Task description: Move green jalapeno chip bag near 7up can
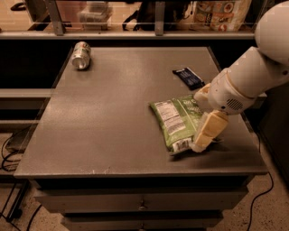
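The green jalapeno chip bag (174,119) lies flat on the grey table (104,122), right of centre near the front, white label panel up. The 7up can (81,55) lies on its side at the table's far left corner, well apart from the bag. My gripper (201,140), on a white arm coming in from the right, points down at the bag's right front edge and reaches it or nearly so.
A small dark blue wrapper (189,77) lies behind the bag near the right edge. A railed shelf with snack packages (221,13) runs along the back. Drawers (142,205) sit below the tabletop. Cables (9,149) lie on the floor at left.
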